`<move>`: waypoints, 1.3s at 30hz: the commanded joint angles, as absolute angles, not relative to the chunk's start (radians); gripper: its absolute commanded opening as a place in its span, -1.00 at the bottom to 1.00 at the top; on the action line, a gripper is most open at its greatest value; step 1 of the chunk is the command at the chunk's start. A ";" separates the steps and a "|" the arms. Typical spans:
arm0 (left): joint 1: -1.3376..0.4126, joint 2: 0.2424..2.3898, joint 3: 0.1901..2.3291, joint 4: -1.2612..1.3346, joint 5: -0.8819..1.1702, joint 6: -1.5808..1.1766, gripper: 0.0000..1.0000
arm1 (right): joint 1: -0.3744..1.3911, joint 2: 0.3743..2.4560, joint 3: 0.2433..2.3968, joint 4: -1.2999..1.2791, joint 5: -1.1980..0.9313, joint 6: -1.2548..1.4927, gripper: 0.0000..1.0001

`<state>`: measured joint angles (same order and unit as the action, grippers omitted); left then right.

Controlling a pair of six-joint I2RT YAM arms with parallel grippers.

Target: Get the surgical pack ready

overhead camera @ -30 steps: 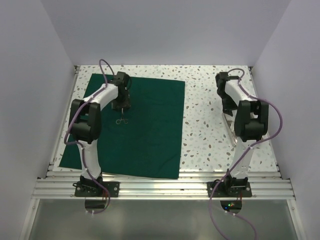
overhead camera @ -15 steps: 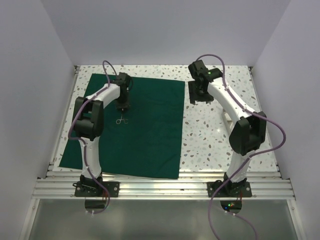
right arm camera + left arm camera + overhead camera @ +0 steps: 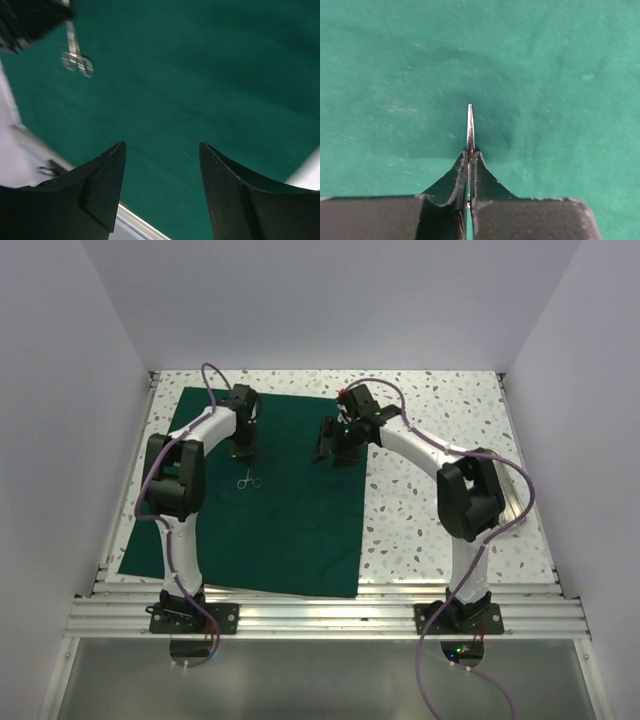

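The surgical pack (image 3: 290,530) is a dark green cloth spread flat over the left half of the table. My left gripper (image 3: 245,452) stands over its far part, shut on a thin steel ring-handled instrument (image 3: 248,480). In the left wrist view the instrument's slim tip (image 3: 470,125) sticks out past the closed left gripper (image 3: 470,157) above the cloth (image 3: 545,75). My right gripper (image 3: 326,448) hangs open over the cloth's far right part. In the right wrist view the right gripper (image 3: 162,144) holds nothing, with the cloth (image 3: 200,75) below and the ring handles (image 3: 77,60) at the upper left.
The speckled tabletop (image 3: 420,490) to the right of the cloth holds a metal tray, partly hidden by the right arm. White walls close in the left, right and back. An aluminium rail (image 3: 320,615) with both arm bases runs along the near edge.
My left gripper has shut on the instrument where it stood. The right arm has swung left from the table's right side to over the cloth's right part, opening slightly.
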<state>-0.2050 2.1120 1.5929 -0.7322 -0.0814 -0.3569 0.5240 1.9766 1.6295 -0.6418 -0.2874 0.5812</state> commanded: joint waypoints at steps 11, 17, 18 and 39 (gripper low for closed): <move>-0.204 1.957 1.465 -0.718 0.120 -0.417 -1.00 | 0.656 2.243 1.666 -0.068 -0.537 0.930 0.19; -0.206 1.944 1.440 -0.698 0.164 -0.425 -1.00 | 0.696 2.267 1.655 -0.029 -0.522 0.942 0.15; -0.204 1.944 1.440 -0.698 0.167 -0.423 -1.00 | 0.704 2.275 1.660 -0.031 -0.523 0.943 0.15; -0.199 1.924 1.440 -0.684 0.233 -0.425 -0.98 | 0.755 2.341 1.712 -0.104 -0.509 0.942 -1.00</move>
